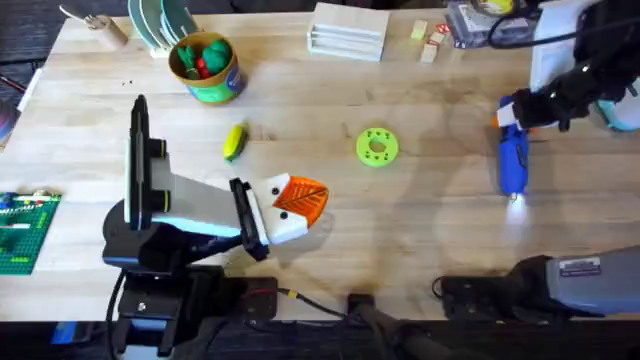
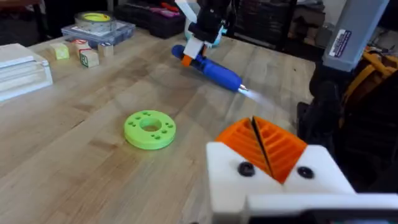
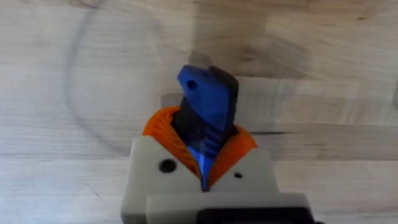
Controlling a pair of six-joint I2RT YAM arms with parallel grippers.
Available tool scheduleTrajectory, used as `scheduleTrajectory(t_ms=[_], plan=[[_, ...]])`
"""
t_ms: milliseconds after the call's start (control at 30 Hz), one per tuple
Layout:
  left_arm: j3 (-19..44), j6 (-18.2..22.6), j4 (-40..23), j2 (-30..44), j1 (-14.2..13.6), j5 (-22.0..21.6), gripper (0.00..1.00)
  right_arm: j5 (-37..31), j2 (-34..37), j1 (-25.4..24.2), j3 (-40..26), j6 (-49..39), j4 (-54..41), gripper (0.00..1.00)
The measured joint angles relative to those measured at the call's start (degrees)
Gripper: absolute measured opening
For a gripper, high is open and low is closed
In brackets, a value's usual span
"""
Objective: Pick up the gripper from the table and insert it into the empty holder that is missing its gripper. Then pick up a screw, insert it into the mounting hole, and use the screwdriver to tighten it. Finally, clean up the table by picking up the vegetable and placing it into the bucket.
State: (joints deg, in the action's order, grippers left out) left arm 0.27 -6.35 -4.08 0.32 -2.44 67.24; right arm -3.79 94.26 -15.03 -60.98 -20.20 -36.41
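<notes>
My right gripper [image 1: 510, 112] is shut on the back end of the blue screwdriver [image 1: 513, 160], at the table's [image 1: 420, 230] far right. Its orange pads clamp the blue handle [image 3: 208, 106]. The metal tip [image 2: 244, 89] points toward the near edge, low over the wood. My left gripper [image 1: 300, 203] rests near the front centre, its orange ribbed fingers [image 2: 267, 144] pressed together on nothing. Both white holders [image 2: 273, 180] carry an orange finger and show a dark screw head. The yellow and green vegetable [image 1: 234, 141] lies on the table, near the green bucket [image 1: 207, 68].
A flat green disc [image 1: 377, 146] lies mid-table between the two grippers. The bucket holds green and red toys. A white slotted block [image 1: 348, 38], small wooden blocks [image 1: 430, 45] and a clear box [image 1: 480, 20] line the far edge. A green baseplate [image 1: 20, 230] sits front left.
</notes>
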Motion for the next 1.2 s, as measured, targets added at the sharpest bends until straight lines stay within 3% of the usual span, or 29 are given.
scheduleTrajectory(t_ms=[200,467,600,733,900,933,1200], plan=[[0.0,0.0,0.0,0.0,0.0,0.0,0.004,1.39,-3.34,0.2,-3.84,0.72,2.37,0.025],[0.0,0.0,0.0,0.0,0.0,0.0,0.004,11.12,-23.0,0.52,-4.89,6.36,8.61,0.025],[0.0,0.0,0.0,0.0,0.0,0.0,0.004,16.41,-30.73,3.32,-5.15,9.15,9.72,0.025],[0.0,0.0,0.0,0.0,0.0,-0.22,0.004,19.66,-35.22,9.83,-5.01,10.56,12.56,0.025],[0.0,0.0,0.0,-0.02,0.0,-0.44,0.004,21.53,-41.01,18.65,-0.36,12.69,23.0,0.025],[0.0,0.0,0.0,0.0,0.0,-0.56,0.004,21.98,-44.61,23.62,5.62,15.72,31.93,0.025],[0.0,0.07,0.0,0.0,0.0,-0.83,0.004,22.74,-46.58,42.71,21.86,21.8,63.18,0.025]])
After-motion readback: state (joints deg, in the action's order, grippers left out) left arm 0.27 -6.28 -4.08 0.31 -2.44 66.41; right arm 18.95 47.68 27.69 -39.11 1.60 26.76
